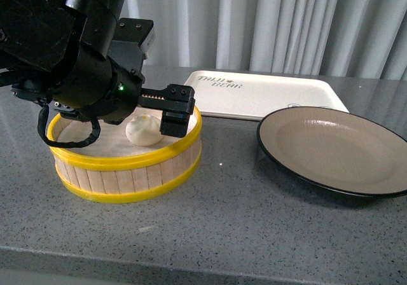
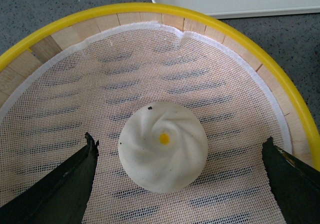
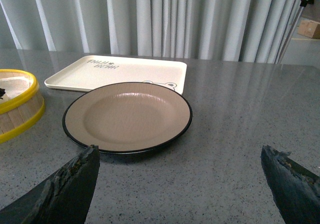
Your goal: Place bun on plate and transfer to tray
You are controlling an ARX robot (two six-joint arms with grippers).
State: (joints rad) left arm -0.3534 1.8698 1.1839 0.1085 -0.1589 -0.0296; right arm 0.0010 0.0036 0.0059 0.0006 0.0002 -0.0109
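now | left claw (image 2: 178,139) spread astride bun (image 2: 162,146) | right claw (image 3: 178,149) spread | tray (image 1: 273,97) lettering (image 1: 219,81) (blurred)

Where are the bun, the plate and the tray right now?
bun (image 2: 163,147): left wrist view, middle of its pleated top.
plate (image 1: 334,150): front view, bare grey-beige inside.
tray (image 1: 267,97): front view, blank middle of its flat surface.

The bun (image 2: 163,146) was seen as white, pleated in a swirl around a yellow dot. The steamer basket (image 1: 127,170) was banded yellow over pale wooden slats. The plate (image 3: 127,116) was coloured beige, rimmed black. The tray (image 1: 267,97) was cream-white, lettered in what seemed dark grey. The table (image 1: 222,228) was speckled grey.
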